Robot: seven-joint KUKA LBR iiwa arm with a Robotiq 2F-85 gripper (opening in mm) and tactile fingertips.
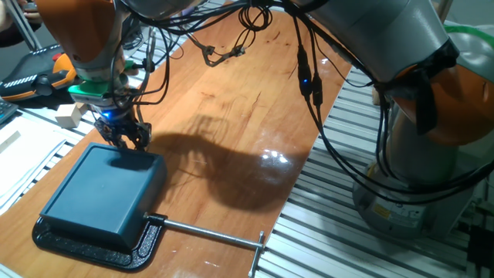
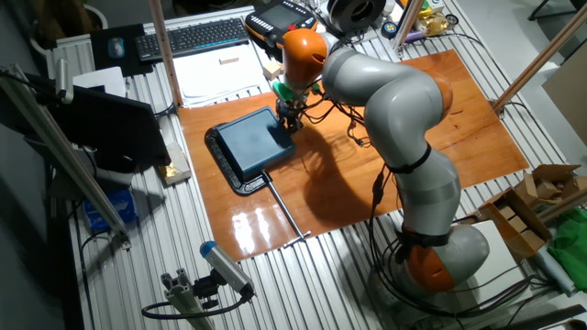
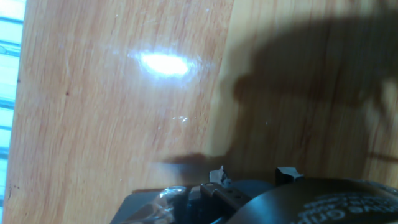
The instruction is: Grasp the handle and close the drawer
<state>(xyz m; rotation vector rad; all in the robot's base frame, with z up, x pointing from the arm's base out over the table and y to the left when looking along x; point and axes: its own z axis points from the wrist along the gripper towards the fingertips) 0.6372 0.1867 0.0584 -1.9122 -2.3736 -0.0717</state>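
The flat dark teal box (image 1: 100, 193) lies on the wooden table, pinned at its near end by a black clamp (image 1: 93, 245). I see no drawer tray sticking out of it; the box looks like one closed block. The handle rim (image 1: 151, 161) at its far end is visible just in front of my fingers. My gripper (image 1: 124, 141) stands right at that far end, its fingertips at the top edge, spread apart. The other fixed view shows the box (image 2: 249, 143) and the gripper (image 2: 289, 118) the same way. In the hand view the two fingertips (image 3: 217, 176) are apart, with the box's dark edge at the bottom and bare wood ahead.
The clamp's long steel rod (image 1: 208, 234) with a crossbar tip juts from the box's near corner across the table. Black cables (image 1: 309, 85) hang from the arm above the table. A wooden block (image 1: 69, 114) and a keyboard (image 2: 194, 35) lie beyond the table's far edge.
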